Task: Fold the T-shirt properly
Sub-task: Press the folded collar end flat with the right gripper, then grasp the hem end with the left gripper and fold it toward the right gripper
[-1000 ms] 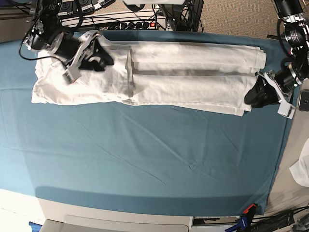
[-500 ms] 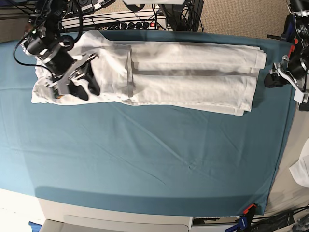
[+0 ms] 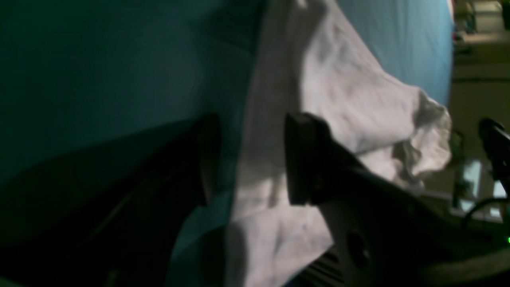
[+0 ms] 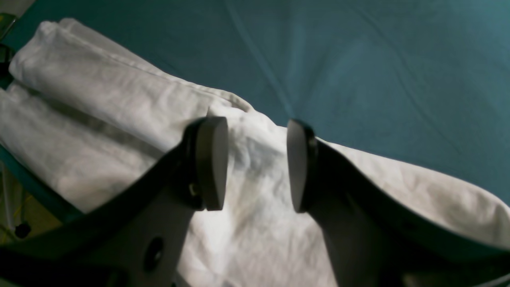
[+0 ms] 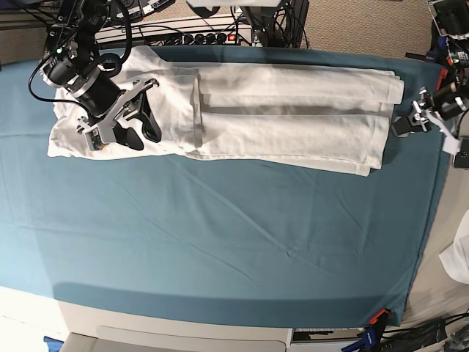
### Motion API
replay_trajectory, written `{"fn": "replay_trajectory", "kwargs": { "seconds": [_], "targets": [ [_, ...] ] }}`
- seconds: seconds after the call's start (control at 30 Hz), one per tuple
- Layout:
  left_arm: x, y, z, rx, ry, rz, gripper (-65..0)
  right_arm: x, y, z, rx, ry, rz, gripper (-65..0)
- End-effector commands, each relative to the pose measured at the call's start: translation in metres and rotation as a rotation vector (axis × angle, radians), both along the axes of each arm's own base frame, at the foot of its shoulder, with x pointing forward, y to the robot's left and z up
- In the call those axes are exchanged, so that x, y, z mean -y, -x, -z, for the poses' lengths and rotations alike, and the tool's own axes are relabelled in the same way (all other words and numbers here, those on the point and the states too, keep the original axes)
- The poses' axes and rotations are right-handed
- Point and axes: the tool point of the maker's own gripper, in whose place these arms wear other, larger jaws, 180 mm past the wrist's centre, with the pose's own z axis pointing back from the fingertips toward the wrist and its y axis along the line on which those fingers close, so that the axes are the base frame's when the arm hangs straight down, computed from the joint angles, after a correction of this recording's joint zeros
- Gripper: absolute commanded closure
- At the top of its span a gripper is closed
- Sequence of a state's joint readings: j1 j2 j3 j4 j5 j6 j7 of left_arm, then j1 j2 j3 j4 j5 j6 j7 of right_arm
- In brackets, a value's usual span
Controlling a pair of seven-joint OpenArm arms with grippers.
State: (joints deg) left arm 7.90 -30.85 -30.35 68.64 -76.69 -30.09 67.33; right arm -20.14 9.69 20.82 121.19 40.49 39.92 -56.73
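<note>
A: Where's the T-shirt (image 5: 242,110) lying?
B: Along the far side of the counter, on the teal cloth sheet (image 5: 220,235), folded into a long band with both sides turned in toward the middle. The collar end is under the right gripper (image 5: 139,128), the hem end is by the left gripper (image 5: 403,126).

A: And the right gripper's fingers (image 4: 211,163)?
B: Spread apart with nothing between them, hovering over the wrinkled white cloth; the wrist view shows a clear gap between the two round pads.

A: The left one?
B: It sits just off the hem edge, at the sheet's border. In its wrist view the fingers (image 3: 303,159) stand wide, with the shirt's edge seen between them, but the picture is dark and blurred, so I cannot tell whether either finger touches the cloth

A: Anything else around?
B: A power strip (image 5: 205,35) and cables behind the counter
</note>
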Motion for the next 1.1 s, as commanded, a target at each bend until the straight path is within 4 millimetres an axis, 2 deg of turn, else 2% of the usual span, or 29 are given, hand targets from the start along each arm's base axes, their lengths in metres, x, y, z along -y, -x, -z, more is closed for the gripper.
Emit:
{"fn": "replay_trajectory", "kwargs": {
  "seconds": [0.0,0.2,0.47,0.53,0.6,0.63,0.67,0.77,0.9,1.07],
  "targets": [
    [0.002,0.002,-0.002,-0.007,-0.02,0.05,-27.9,-0.002,-0.004,-0.014,0.054,-0.018,-0.011,-24.7],
    [0.035,0.008,0.006,-0.024,-0.002,0.163,-27.9,0.0,-0.004,-0.012,0.05,0.002,-0.005,-24.7],
    [0.035,0.006,0.002,-0.004,-0.01,0.178,-27.7,0.0,-0.004,-0.012,0.05,0.002,-0.004,-24.7],
    [0.037,0.005,0.0,0.007,0.002,0.177,-22.3,0.0,-0.005,-0.012,0.051,0.002,-0.004,-24.7],
    [0.039,0.003,-0.005,0.035,0.018,0.183,-9.3,0.002,-0.005,-0.012,0.055,0.01,0.0,-24.7],
    [0.041,0.002,-0.008,0.049,0.025,0.186,-1.4,0.004,-0.006,-0.011,0.058,0.024,0.006,-24.7],
    [0.042,0.0,-0.011,0.062,0.036,0.186,0.0,0.006,-0.007,-0.01,0.061,0.041,0.012,-24.7],
    [0.05,-0.002,-0.025,0.124,0.055,0.231,0.0,0.015,-0.009,-0.007,0.07,0.1,0.036,-24.7],
    [0.067,0.005,-0.04,0.18,0.005,0.384,0.0,0.039,-0.016,-0.004,0.061,0.155,0.171,-24.7],
    [0.102,-0.001,-0.08,0.341,-0.035,0.484,0.0,0.061,-0.019,-0.001,0.05,0.222,0.275,-24.7]
  ]
}}
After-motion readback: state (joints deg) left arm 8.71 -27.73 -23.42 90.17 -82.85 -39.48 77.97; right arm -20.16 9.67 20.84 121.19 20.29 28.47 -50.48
